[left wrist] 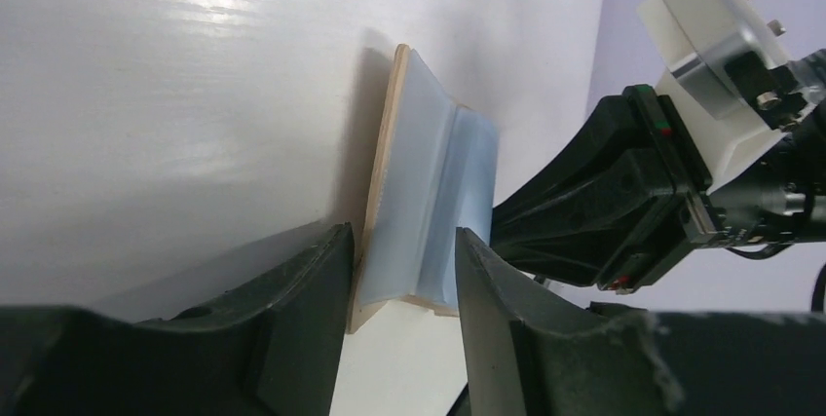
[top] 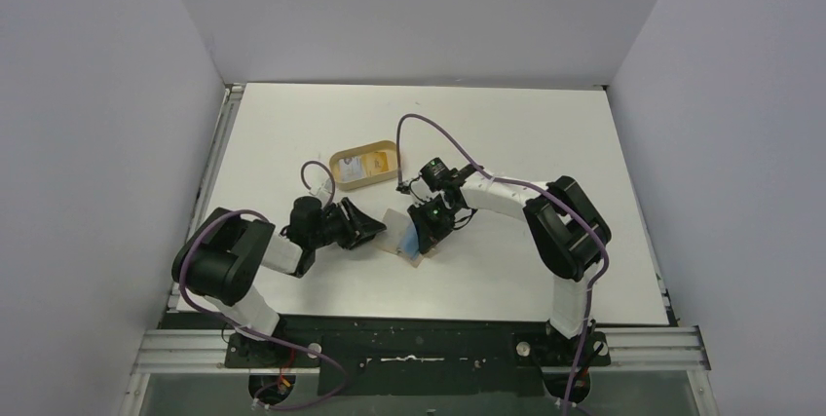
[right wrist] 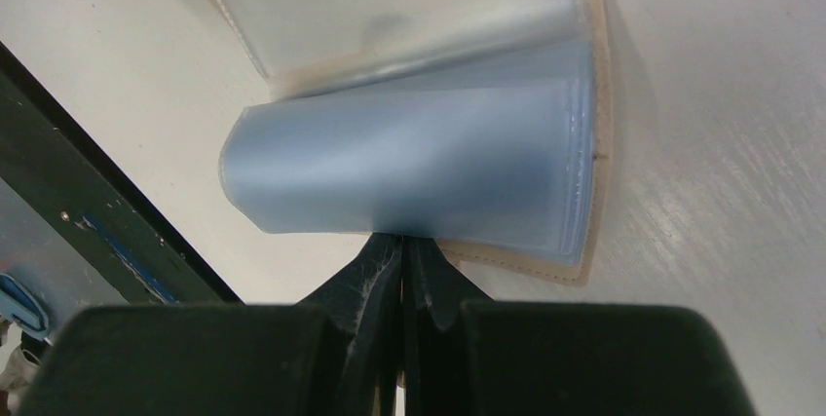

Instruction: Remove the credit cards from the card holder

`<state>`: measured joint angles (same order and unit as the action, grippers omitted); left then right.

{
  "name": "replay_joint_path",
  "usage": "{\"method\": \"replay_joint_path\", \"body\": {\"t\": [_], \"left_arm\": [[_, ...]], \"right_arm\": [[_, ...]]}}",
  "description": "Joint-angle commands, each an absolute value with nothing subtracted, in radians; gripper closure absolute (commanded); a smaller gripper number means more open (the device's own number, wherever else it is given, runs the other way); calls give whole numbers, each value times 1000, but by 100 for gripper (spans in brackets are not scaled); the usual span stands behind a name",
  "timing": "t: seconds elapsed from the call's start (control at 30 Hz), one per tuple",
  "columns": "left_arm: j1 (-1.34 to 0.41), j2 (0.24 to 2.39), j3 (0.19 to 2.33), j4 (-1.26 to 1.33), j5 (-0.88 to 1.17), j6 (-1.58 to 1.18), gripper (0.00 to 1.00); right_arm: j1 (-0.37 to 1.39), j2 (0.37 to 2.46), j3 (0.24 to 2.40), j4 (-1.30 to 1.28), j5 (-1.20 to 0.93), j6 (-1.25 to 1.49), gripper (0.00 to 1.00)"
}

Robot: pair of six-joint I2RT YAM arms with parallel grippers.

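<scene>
White surface (top: 506, 143), pale walls on 3 sides. Card holder (top: 396, 229) sits nr the ctr, opened out, tan cover underneath, clear pockets up. Rectangular tray (top: 334, 165) lies at its 11 o'clock, apart from it.

Left arm: shoulder block at approx. 7 o'clock of the surface, forearm low, reaching toward 3 o'clock. The left tool (top: 381, 233) meets the card holder side-on from 9 o'clock. Wrist view: its fingers (left wrist: 312, 289) straddle the card holder's near end, one by the tan cover, the other by the pockets, so it's closing on that end.

Right arm: elbow raised at 3 o'clock, forearm running toward 10 o'clock. The wrist then bends back & down, so the right tool (top: 423, 241) points to approx. 7 o'clock, onto the card holder's 3 o'clock side. Its fingers (right wrist: 375, 270) are pressed together, tips pinching the edge of a light blue card (right wrist: 409, 163). That card bows up off the card holder in a curl, w/ its other end at the stitched edge. Both tools are nr each other, card holder between them.
</scene>
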<state>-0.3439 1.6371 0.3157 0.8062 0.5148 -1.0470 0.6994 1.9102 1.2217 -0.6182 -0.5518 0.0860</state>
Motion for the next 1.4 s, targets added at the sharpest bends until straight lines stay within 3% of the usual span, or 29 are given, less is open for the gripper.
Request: {"method": "replay_joint_path", "body": {"t": [0.0,0.23,0.57,0.73,0.83,1.0,1.23,1.37], "left_arm": [[-355,1658,302,1058,619,-1161,63],[-356,1648,305,1119,632,-1205,79],[-356,1670,302,1088,625,-1185,85],[-356,1612,305,988,612,-1146,100],[-356,1496,314,798,578,-1061,100],[-362,1181,373,291,405,-847,100],[-367,966,324,154,285,-828,100],[-368,892,256,222,254,-879,100]], "right_arm": [[698,1905,1233,-570,-539,71,100],[696,1911,1232,-572,-527,70,100],[696,1911,1233,-575,-524,69,100],[696,1906,1241,-588,-499,71,100],[691,1871,1249,-602,-458,81,73],[667,1752,1266,-612,-329,124,44],[646,1579,1401,-550,-388,238,28],[651,1567,1369,-320,-559,406,26]]}}
